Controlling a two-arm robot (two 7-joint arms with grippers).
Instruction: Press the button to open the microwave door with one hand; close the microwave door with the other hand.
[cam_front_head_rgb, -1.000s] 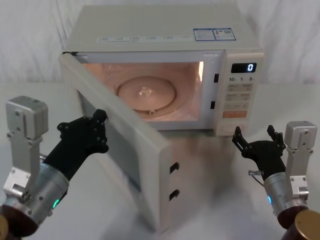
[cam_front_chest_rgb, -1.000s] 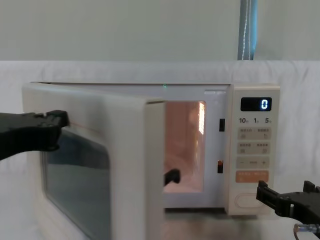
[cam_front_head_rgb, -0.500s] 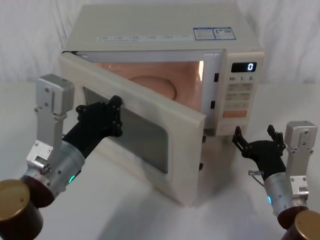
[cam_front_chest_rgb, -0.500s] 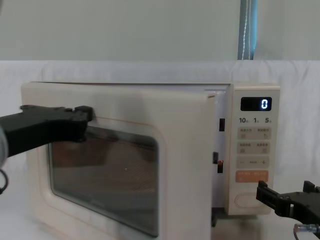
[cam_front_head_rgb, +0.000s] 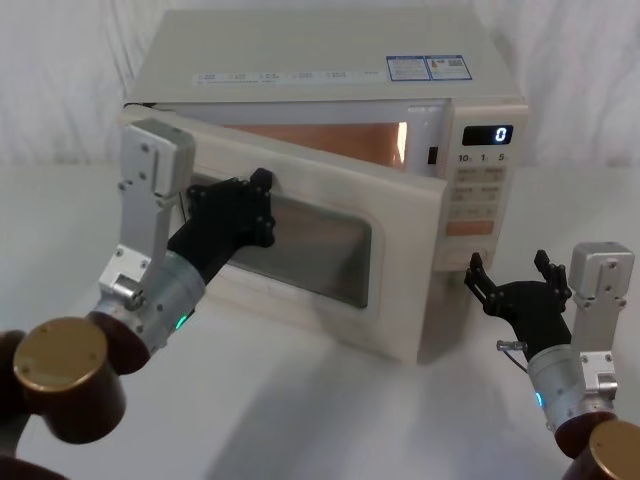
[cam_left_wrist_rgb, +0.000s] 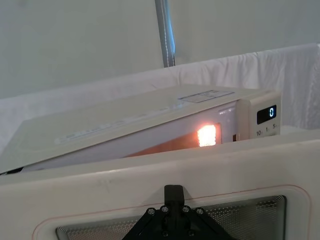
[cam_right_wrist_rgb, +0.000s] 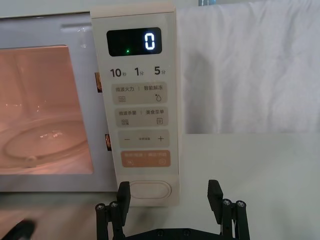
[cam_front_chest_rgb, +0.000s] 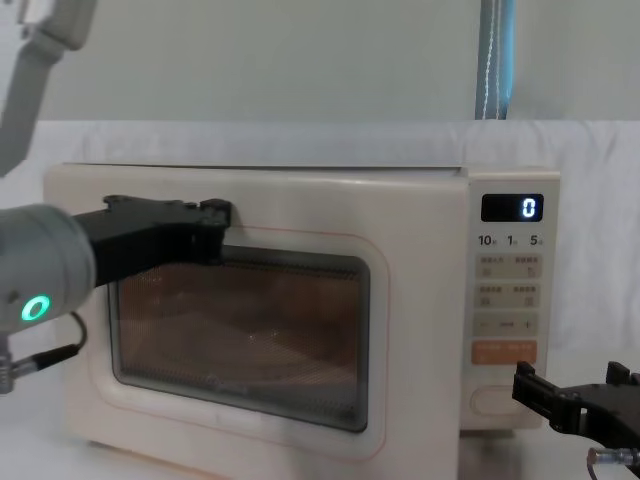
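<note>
Your left gripper (cam_front_head_rgb: 262, 208) pressed its fingertips flat against the microwave door (cam_front_head_rgb: 400, 270) above the window; whether its jaws were parted, you couldn't tell. Its forearm sloped down to the green-ringed wrist. The door stood slightly ajar. Your right gripper (cam_right_wrist_rgb: 170, 200) hovered, jaws spread, just before the button (cam_right_wrist_rgb: 148, 190), without touching it.

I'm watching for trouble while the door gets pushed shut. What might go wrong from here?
The microwave door is still ajar with the cavity lit, so a short push may leave it unlatched. The left gripper pushes at the upper window frame, near the hinge side, and might slide along it. The right gripper, jaws open, waits near the button and might bump it.
</note>
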